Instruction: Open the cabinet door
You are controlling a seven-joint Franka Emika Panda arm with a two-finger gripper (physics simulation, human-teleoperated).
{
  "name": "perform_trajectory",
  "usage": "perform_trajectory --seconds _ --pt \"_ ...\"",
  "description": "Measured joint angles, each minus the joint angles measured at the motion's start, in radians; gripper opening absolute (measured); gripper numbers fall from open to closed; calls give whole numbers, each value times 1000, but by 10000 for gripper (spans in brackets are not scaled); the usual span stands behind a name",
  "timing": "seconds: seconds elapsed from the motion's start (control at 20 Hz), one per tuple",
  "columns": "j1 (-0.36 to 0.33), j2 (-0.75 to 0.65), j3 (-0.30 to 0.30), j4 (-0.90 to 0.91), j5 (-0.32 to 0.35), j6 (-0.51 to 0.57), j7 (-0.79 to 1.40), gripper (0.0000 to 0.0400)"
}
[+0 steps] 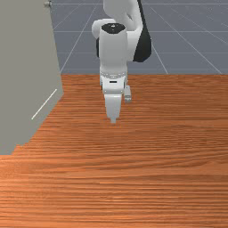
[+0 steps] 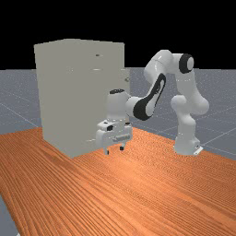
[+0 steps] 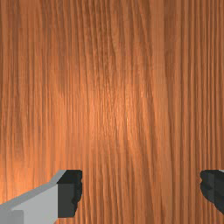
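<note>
A: Far view first: where to find the cabinet (image 2: 83, 101)?

B: Toward the far view's left, tall, boxy and grey-beige, upright on the orange-brown table (image 2: 138, 198). Notice a small knob-like piece (image 2: 127, 79) high up by its right-hand edge.

A: And the door?

B: Somewhere on that same cabinet, but too faint in outline to trace. Cannot tell whether closed or ajar.

A: What about the arm (image 2: 152, 69)?

B: Reaching from its base (image 2: 185, 146) at the far view's right toward the left, with a bend on the way. At its end, the gripper (image 2: 114, 150), hanging downward across the cabinet's lower part as seen from here, fingertips parted above the wood.

A: Now the front view?

B: Cabinet again, large along the front view's left edge, with the knob-like piece near the top and a thin pale strip (image 1: 44, 104) slanting low on the side toward the arm. Gripper near the middle, pointing down, apart from the cabinet, with a stretch of table between. Seen edge-on here, so cannot judge the spread.

A: And the wrist view?

B: Clear enough there: fingers (image 3: 70, 192) spread wide, dark pads facing each other across an open gap, wood grain below.
</note>
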State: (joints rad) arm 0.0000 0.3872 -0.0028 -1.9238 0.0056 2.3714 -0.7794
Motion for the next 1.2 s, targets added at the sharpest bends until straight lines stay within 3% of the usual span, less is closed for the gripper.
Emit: perform_trajectory --seconds 0.05,0.15,0.3,0.35,0.4,0.45,0.55,0.7,0.85,1.2 --pt "4 -1 -10 -5 -17 -12 8 249" --pt "1 -4 -29 -16 -23 -39 45 344" --pt "-3 -6 -37 -20 -25 -52 61 388" --pt "18 -110 -54 -111 -17 -195 286 239" --pt "35 -198 -64 -132 16 -324 497 146" --pt "43 -245 -75 -127 61 -421 696 90" --pt "37 -268 -104 -111 174 -544 1044 34" --pt "9 -273 -130 -117 270 -596 1217 8" --pt "3 -332 -133 -153 289 -600 1254 2" --pt "-15 -825 -114 -532 263 -490 1292 0"
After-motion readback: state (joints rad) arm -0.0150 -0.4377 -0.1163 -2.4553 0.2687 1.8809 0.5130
